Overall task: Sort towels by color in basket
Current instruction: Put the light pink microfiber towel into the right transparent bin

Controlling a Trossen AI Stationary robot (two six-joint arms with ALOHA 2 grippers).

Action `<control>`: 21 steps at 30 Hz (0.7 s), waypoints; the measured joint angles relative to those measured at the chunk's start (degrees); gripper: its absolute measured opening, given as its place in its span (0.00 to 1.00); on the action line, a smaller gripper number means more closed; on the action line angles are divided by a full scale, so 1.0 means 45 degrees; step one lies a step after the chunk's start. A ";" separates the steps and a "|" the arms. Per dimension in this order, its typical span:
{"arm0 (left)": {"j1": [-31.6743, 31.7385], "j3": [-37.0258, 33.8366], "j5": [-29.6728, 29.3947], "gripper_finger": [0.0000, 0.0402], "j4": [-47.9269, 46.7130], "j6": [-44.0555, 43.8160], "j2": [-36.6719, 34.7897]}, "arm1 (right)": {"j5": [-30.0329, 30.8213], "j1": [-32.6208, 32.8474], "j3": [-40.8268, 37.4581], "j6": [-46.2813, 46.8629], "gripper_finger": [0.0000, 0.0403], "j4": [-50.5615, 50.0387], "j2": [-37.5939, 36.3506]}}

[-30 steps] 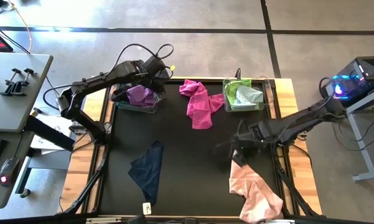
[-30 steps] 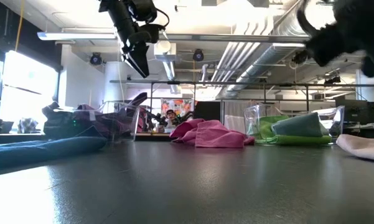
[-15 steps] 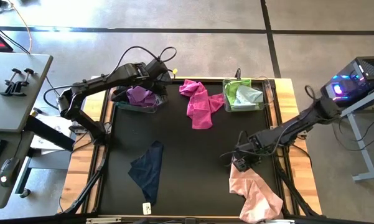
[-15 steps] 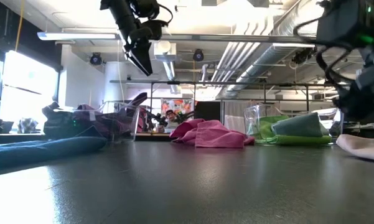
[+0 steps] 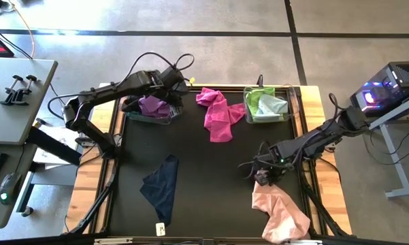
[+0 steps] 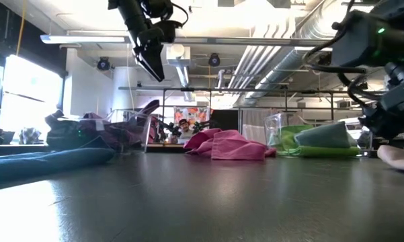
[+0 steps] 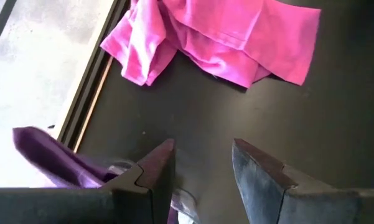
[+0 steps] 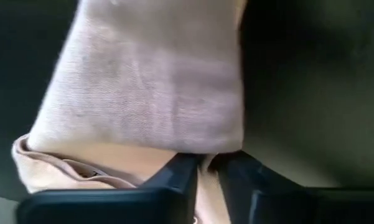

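A pale pink towel (image 5: 280, 212) lies crumpled at the table's near right, and my right gripper (image 5: 262, 178) is shut on its far end. My left gripper (image 5: 175, 84) hangs open above the table beside the left basket (image 5: 133, 114), which holds purple towels (image 5: 153, 104). In the left wrist view its fingers (image 7: 202, 160) have nothing between them. A magenta towel (image 5: 216, 113) lies at the far middle. A navy towel (image 5: 161, 188) lies near left. The right basket (image 5: 248, 117) holds lime and mint towels (image 5: 267, 103). My right gripper pinches the pale pink towel's far end (image 8: 202, 155) between its two fingers, at a bunched fold of more than one layer. The fingers come from above, slanting down from the table's right. The towel lies on the table, its bulk spreading toward the near edge (image 6: 398, 156).
Both clear baskets stand along the far edge, with the magenta towel between them. The black mat (image 5: 204, 170) is bare in the middle. A wooden border (image 5: 95, 170) frames the mat. A desk (image 5: 20, 95) stands off the left side.
My right gripper has come down from above the table onto the pale pink towel's far end, moving slightly toward the near edge. The towels and my left arm have kept still.
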 joint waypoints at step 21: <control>-0.0291 0.0000 0.0015 0.36 0.0214 0.0443 -0.0005 | 0.6600 -0.2552 0.4929 -0.2390 0.01 -0.3483 -0.4221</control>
